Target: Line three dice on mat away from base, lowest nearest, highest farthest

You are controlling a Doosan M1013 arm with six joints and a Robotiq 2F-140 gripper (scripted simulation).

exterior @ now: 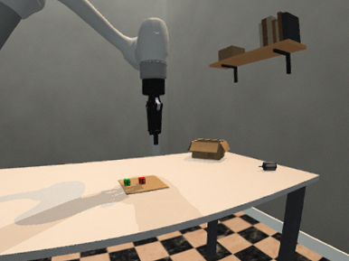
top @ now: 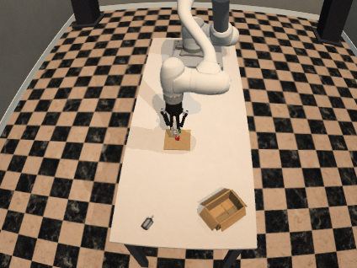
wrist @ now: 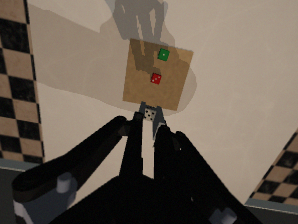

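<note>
My gripper [top: 175, 132] [exterior: 155, 150] [wrist: 149, 111] is shut on a white die [wrist: 149, 114] with black pips, seemingly five on the face toward the wrist camera. It holds the die high above the table, over the mat area. The tan mat [top: 168, 146] [exterior: 155, 185] [wrist: 174, 96] bears two dice. The green die [top: 180, 131] [exterior: 127, 182] [wrist: 163, 54] sits flat near the mat's base-side edge, seemingly showing one pip. The red die [top: 177, 138] [exterior: 142, 181] [wrist: 156, 78] sits flat near the middle, farther from the base, seemingly showing three. The fingers partly cover the mat in the top view.
An open cardboard box [top: 223, 209] [exterior: 208, 150] stands toward the table's far end from the base. A small dark object [top: 147, 222] [exterior: 269, 165] lies near that end's other corner. A wall shelf [exterior: 258, 54] holds books and a box.
</note>
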